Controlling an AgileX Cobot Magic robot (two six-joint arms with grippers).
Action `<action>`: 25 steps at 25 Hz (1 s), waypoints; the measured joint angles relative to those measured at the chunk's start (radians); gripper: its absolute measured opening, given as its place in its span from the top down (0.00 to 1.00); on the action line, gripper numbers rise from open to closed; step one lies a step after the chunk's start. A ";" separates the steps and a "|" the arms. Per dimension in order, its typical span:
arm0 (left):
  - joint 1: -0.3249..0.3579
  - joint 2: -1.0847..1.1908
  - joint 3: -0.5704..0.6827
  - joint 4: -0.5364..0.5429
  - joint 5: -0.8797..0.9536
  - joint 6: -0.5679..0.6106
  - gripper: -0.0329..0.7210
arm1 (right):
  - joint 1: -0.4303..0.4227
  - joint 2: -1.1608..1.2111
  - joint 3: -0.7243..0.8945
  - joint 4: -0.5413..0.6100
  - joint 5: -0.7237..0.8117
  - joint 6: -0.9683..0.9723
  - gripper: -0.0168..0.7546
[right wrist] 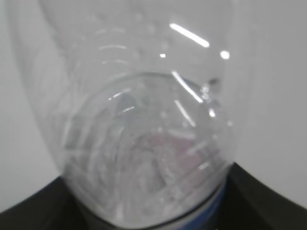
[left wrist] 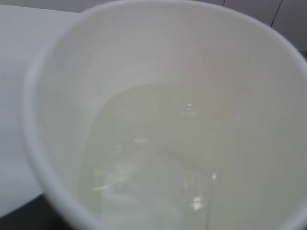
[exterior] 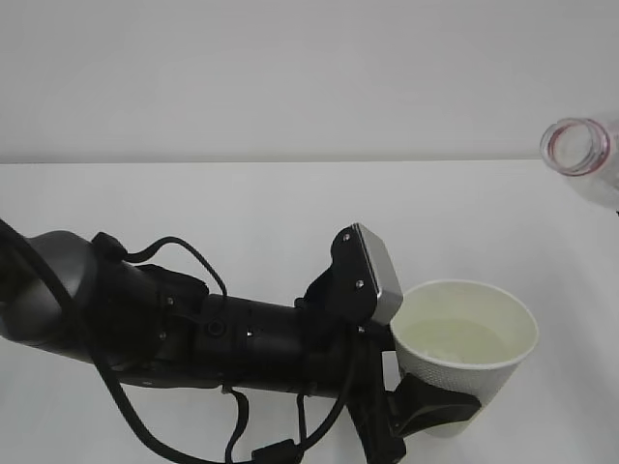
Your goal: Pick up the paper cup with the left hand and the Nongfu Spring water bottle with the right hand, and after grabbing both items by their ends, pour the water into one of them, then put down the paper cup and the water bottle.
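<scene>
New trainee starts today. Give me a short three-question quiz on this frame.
1. True or false: the paper cup holds liquid.
2. Which gripper grips the cup? A) left gripper B) right gripper
3. Fill in: the open mouth of the water bottle sits at the upper ____ of the exterior view, apart from the cup.

Key: 1 true, pale liquid shows inside; 2 A; 3 right.
</scene>
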 joint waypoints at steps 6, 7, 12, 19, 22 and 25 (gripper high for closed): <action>0.000 0.000 0.000 0.000 0.000 0.000 0.31 | 0.000 0.000 0.000 0.002 -0.018 0.223 0.35; 0.000 0.000 0.000 0.000 0.000 0.000 0.31 | 0.000 0.000 0.000 0.002 -0.029 0.262 0.35; 0.000 0.000 0.000 0.000 0.005 0.000 0.31 | 0.000 0.000 0.000 0.004 -0.068 0.442 0.35; 0.000 0.000 0.000 0.000 0.007 0.000 0.31 | 0.000 0.000 0.000 0.004 -0.068 0.696 0.35; 0.000 0.000 0.000 0.000 0.009 0.000 0.31 | 0.000 0.013 0.000 0.004 -0.068 0.763 0.35; 0.000 0.000 0.000 0.000 0.009 0.000 0.31 | 0.000 0.052 0.000 0.004 -0.068 0.787 0.35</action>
